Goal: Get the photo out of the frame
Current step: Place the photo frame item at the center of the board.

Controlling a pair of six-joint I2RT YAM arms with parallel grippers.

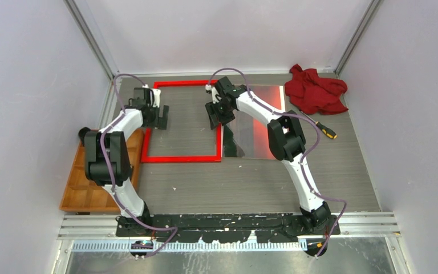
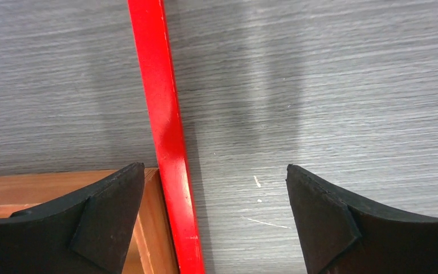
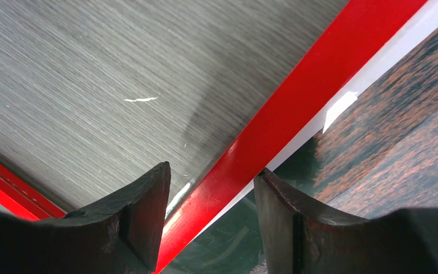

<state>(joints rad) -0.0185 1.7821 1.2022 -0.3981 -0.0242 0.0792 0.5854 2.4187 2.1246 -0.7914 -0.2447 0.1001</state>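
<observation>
My left fingers [image 1: 158, 118] hang spread wide astride the left rail of the thin, bright red frame [image 1: 179, 158], which lies flat on the table [image 1: 262, 182]. My right fingers [image 1: 217, 113] stand parted over its right rail, perhaps grazing it. The white-edged sunset photo [image 1: 256, 137] lies just right of that rail.

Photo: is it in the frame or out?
Out. The photo lies flat on the table right of the frame, whose opening shows bare table.

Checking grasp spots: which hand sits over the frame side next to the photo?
The right hand, straddling the frame on its right side with the photo alongside; the left hand straddles the opposite side, beside the wooden tray.
</observation>
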